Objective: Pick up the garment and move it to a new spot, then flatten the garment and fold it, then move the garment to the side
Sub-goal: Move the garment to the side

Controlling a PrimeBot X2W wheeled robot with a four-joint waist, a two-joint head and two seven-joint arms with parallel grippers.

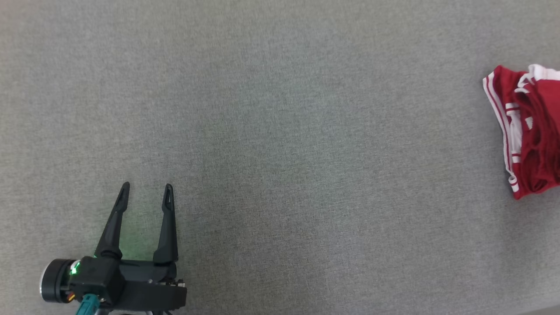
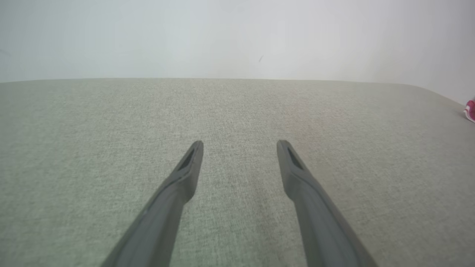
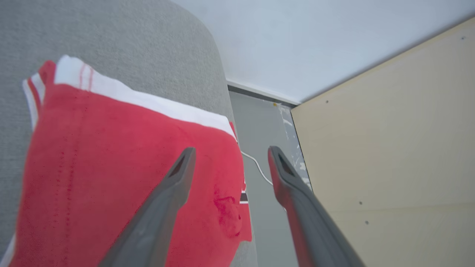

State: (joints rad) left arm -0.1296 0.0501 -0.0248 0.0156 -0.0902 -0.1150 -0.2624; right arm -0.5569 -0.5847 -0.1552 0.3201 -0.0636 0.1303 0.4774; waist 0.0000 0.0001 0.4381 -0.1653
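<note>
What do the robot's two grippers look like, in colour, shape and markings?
The left gripper has two long, dark, tapering jaws with a slot near each tip, on a black body with a green light, a pale-rimmed round wrist and a teal connector. The right gripper has the same dark grey slotted jaws.

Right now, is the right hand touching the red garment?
Cannot tell. In the right wrist view the right hand is open, and one finger overlaps the red garment in the picture, but no contact or gap shows plainly.
</note>
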